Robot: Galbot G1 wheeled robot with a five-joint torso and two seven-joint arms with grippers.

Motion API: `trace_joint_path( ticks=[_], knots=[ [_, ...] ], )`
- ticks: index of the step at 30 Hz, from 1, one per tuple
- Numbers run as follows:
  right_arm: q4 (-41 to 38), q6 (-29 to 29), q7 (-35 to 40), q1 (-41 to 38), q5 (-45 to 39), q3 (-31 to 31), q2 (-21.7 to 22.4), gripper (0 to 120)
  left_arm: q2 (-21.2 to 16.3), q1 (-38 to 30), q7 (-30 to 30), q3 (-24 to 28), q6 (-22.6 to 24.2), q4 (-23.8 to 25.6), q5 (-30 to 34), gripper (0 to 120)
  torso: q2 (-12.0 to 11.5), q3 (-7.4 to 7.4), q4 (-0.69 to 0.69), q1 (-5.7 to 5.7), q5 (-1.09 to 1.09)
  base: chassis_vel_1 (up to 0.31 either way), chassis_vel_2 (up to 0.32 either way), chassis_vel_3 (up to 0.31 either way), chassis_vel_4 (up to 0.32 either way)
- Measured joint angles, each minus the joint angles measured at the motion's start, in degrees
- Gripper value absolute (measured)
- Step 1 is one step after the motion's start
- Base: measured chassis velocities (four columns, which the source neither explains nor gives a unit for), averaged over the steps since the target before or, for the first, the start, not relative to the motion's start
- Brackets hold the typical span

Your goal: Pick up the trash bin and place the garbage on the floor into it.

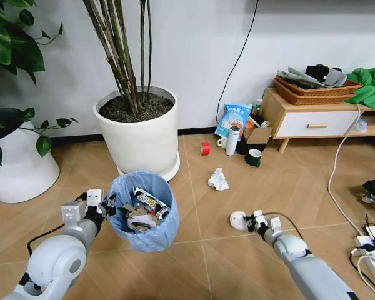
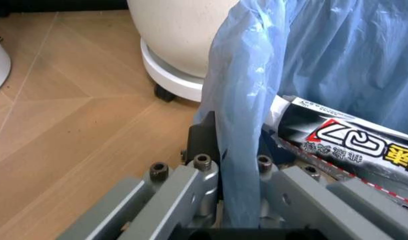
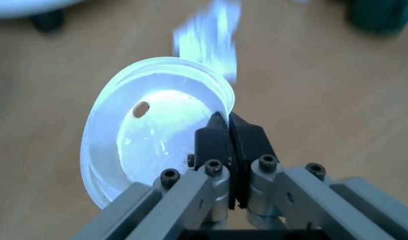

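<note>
Blue bag liner was how I had the trash bin [image 1: 142, 209]: left gripper [image 1: 104, 206] pinched tight on the rim, bag film squeezed between the pads, bin held up off the floor [image 1: 212, 250] so its mouth faced up for drops (tube and paper already inside). Right gripper [image 1: 253, 222] had its fingers closed on the edge of the small white disc [image 1: 238, 219], a thin lid, so edge pinch suited. Crumpled paper wad [image 1: 218, 179] lay on the planks, not yet collected.
</note>
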State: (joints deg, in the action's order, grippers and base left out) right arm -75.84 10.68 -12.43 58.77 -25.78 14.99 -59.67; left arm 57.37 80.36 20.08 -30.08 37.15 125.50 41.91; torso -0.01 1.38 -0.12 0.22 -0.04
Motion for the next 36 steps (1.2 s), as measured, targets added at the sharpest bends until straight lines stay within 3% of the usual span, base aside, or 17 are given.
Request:
trace_joint_path(
  ticks=[12, 16, 26, 33, 36],
  knots=[
    [-28.98, 6.50, 3.80, -0.25, -8.88, 1.82, 7.48, 0, -1.23, -2.14, 0.28, 1.70, 0.34, -2.13, 2.12, 0, 0.00, -0.01, 0.00, 0.00, -0.04, 0.000, 0.000, 0.000, 0.000],
    [-34.22, 8.22, 5.00, -2.14, -11.14, 0.97, 8.12, 0, -1.98, -4.15, 0.38, 2.69, 0.49, -3.82, 2.89, 0, 0.00, 0.00, -0.01, 0.00, 0.01, 0.000, 0.000, 0.000, 0.000],
    [-43.45, 12.41, 6.75, -7.33, -16.86, -1.28, 8.66, 0, -3.37, -9.83, 0.91, 7.03, 0.91, -7.41, 4.96, 0, 0.00, 0.00, 0.01, 0.00, 0.02, 0.000, 0.000, 0.000, 0.000],
    [-46.02, 13.23, 5.63, -9.47, -19.21, -3.28, 9.83, 0, -4.73, -19.47, 3.98, 14.01, 1.73, -10.74, 10.81, 0, 0.00, 0.00, -0.01, 0.00, -0.01, 0.000, 0.000, 0.000, 0.000],
    [-46.64, 13.43, 4.39, -10.04, -19.50, -4.17, 10.25, 0, -3.90, -25.04, 5.13, 19.69, 1.82, -13.61, 12.23, 0, 0.00, 0.00, -0.02, 0.00, -0.01, 0.000, 0.000, 0.000, 0.000]
  ],
)
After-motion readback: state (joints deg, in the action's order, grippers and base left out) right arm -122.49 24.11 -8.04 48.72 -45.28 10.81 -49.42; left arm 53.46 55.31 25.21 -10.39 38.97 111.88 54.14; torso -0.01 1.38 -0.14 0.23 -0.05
